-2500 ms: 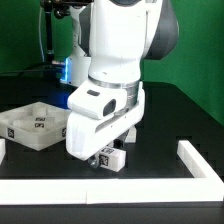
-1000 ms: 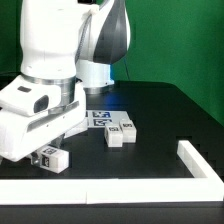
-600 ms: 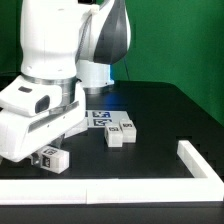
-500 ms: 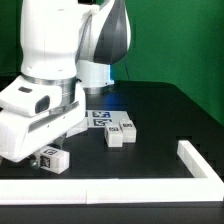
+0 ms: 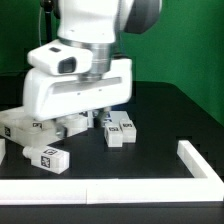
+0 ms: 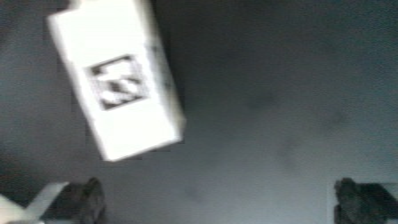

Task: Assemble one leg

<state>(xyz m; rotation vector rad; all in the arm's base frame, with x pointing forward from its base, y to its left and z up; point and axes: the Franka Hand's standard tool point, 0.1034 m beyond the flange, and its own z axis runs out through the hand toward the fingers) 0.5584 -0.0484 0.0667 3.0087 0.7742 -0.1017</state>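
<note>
One leg [image 5: 46,158], a stubby white peg with tag stickers, lies on the black table at the front of the exterior view's left. My gripper [image 5: 88,119] hangs above and behind it, apart from it. In the wrist view a white leg [image 6: 121,85] with a square tag lies flat on the table, ahead of my gripper [image 6: 222,205]. The two dark fingertips [image 6: 79,200] stand far apart with nothing between them. The gripper is open and empty.
Two lookalike legs [image 5: 120,132] lie side by side mid-table. The wide white tray-like panel [image 5: 18,124] sits at the exterior view's left, partly behind my hand. A white rail [image 5: 196,159] borders the table's right and front edges.
The gripper was low at the front left with the leg between its fingers. It has let go, risen and moved back and to the right. The leg stays on the table.
</note>
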